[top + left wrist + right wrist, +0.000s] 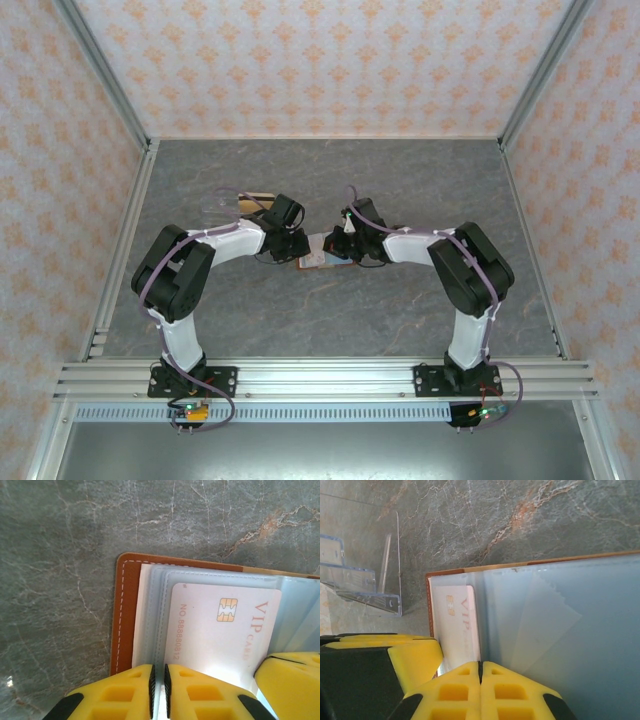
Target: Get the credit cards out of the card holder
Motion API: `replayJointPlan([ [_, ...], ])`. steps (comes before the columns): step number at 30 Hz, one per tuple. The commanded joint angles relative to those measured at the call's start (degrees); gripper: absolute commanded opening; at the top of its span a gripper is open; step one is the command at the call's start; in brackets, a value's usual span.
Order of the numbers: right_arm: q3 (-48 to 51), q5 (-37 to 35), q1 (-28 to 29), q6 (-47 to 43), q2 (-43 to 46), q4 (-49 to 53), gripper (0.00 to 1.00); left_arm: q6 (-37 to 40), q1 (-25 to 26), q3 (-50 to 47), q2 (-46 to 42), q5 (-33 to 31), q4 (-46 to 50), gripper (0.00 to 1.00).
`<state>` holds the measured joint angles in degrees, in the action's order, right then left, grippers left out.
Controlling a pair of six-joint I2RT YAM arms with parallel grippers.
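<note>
The card holder (323, 262) lies open on the table between my two grippers, its red-brown leather edge (125, 615) framing blue-grey clear pockets (560, 630). A pinkish-white credit card (225, 625) marked VIP sits inside one pocket and is also seen at a slant. My left gripper (159, 690) is part open over the pocket edges just left of that card. My right gripper (480, 672) is shut on a pocket page at the card's other edge; whether it also pinches the card is hidden. A tan-gold card (256, 201) lies loose on the table behind the left gripper (297, 247).
A clear acrylic stand (365, 580) stands on the grey marbled table (330, 170) just beyond the holder. The two grippers are almost touching; the right one's finger (295, 680) crowds the left wrist view. Patterned walls (320, 60) enclose the table.
</note>
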<state>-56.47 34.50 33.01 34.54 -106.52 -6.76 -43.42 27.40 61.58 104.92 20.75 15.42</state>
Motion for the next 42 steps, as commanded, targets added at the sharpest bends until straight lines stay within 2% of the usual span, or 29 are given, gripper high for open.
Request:
replayJointPlan([
  [1,-0.05,-0.66,0.81,-2.51,3.13,1.04,0.00,1.52,0.70,0.56,-1.87,-0.61,2.94,0.16],
  [7,-0.05,-3.27,0.71,-3.61,3.16,3.78,0.00,1.54,0.66,0.52,-2.16,-0.58,3.13,0.16],
  [15,-0.49,-1.64,0.76,-1.96,2.26,3.05,0.01,1.85,0.64,0.81,-2.20,0.12,2.85,0.16],
  [19,-0.66,-2.03,0.76,-0.72,1.73,2.97,0.16,1.75,0.64,1.09,-1.25,0.37,2.72,0.16],
  [21,-0.75,-2.16,0.74,-0.30,1.41,2.92,0.19,1.67,0.66,1.13,-0.85,0.67,2.60,0.15],
  [36,-2.57,-0.14,0.72,-0.26,-1.14,3.95,0.18,1.43,0.69,0.82,-0.32,0.75,2.52,0.15],
  [42,-2.95,-0.66,0.77,-0.52,-1.70,4.93,0.20,1.41,0.65,0.82,-0.22,0.61,2.57,0.15],
])
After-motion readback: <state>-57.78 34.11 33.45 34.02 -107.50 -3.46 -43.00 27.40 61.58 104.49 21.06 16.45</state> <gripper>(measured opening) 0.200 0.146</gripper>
